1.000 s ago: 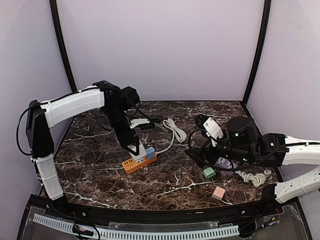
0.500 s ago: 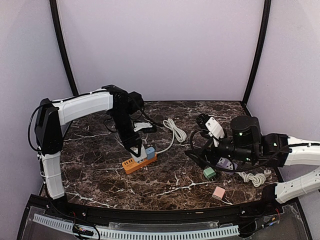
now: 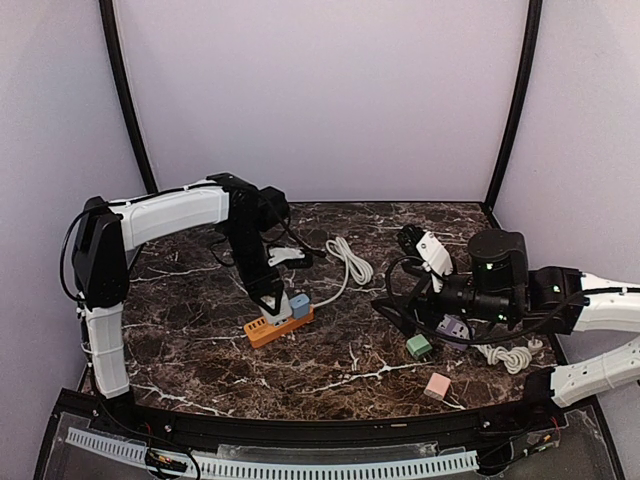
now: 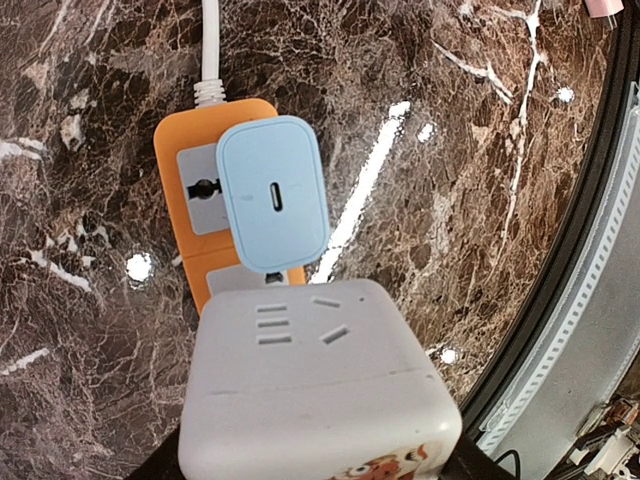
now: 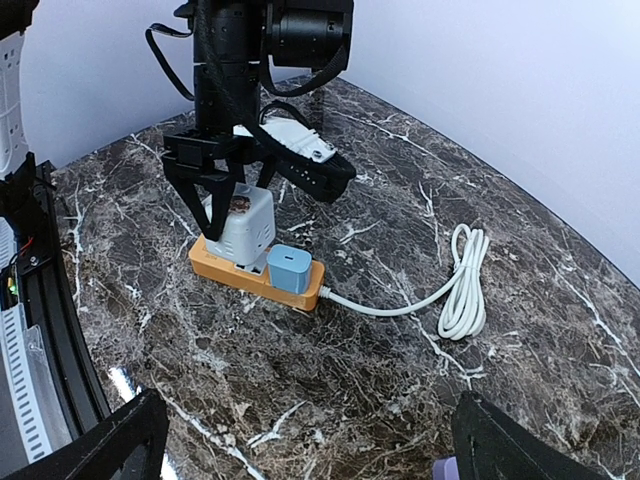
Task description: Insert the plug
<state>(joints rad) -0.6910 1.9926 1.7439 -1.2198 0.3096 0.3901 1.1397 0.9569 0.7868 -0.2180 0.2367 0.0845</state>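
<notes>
The orange power strip [image 3: 270,328] lies left of the table's middle, with a blue charger [image 3: 299,304] plugged in near its cable end. My left gripper [image 3: 272,298] is shut on a white cube plug [image 5: 240,225] and holds it down on the strip beside the blue charger [image 5: 288,270]. In the left wrist view the cube [image 4: 315,390] fills the bottom, hiding the socket under it, with the blue charger [image 4: 273,193] and the strip [image 4: 180,150] beyond. I cannot tell how deep it sits. My right gripper [image 5: 310,440] is open and empty, apart at the right [image 3: 395,303].
The strip's white cable [image 3: 350,260] coils behind it. A green plug [image 3: 419,346], a purple adapter [image 3: 448,328], a pink cube [image 3: 437,386] and a knotted white cord [image 3: 508,356] lie near my right arm. The table's front edge is close to the strip.
My left arm's elbow has swung right and stood more upright while its gripper stayed at the strip with the white cube. My right arm has barely moved.
</notes>
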